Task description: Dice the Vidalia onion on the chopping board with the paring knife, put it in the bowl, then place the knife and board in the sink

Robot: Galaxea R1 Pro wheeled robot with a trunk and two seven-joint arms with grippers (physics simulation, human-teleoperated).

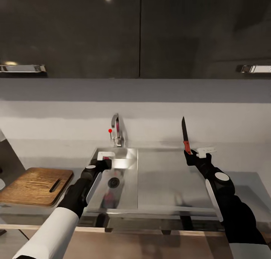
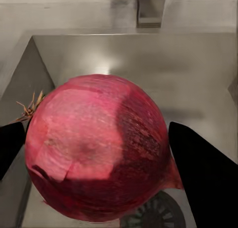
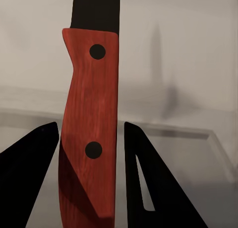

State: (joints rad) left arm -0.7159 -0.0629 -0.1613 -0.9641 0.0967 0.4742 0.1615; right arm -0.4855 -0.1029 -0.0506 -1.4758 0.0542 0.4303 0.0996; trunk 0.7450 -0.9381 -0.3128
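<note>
1. Left pincer (image 1: 101, 164) is down in the sink (image 1: 128, 191), its fingers (image 2: 206, 176) clenched on the onion (image 2: 96, 148) above the drain.
2. Right pincer (image 1: 192, 155) grips the paring knife (image 1: 185, 138) by its red handle, blade upright over the surface (image 1: 173, 176).
3. Step in hand looks like taking the onion out.
4. Next: lift it clear of the basin and carry it left onto the chopping board (image 1: 35, 185).

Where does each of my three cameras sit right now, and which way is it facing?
Head: on the robot's head, looking down at the sink; both arms show.
Left wrist: looks along the left gripper at the onion over the basin, shared with head.
Right wrist: looks along the right gripper at the paring knife.
</note>
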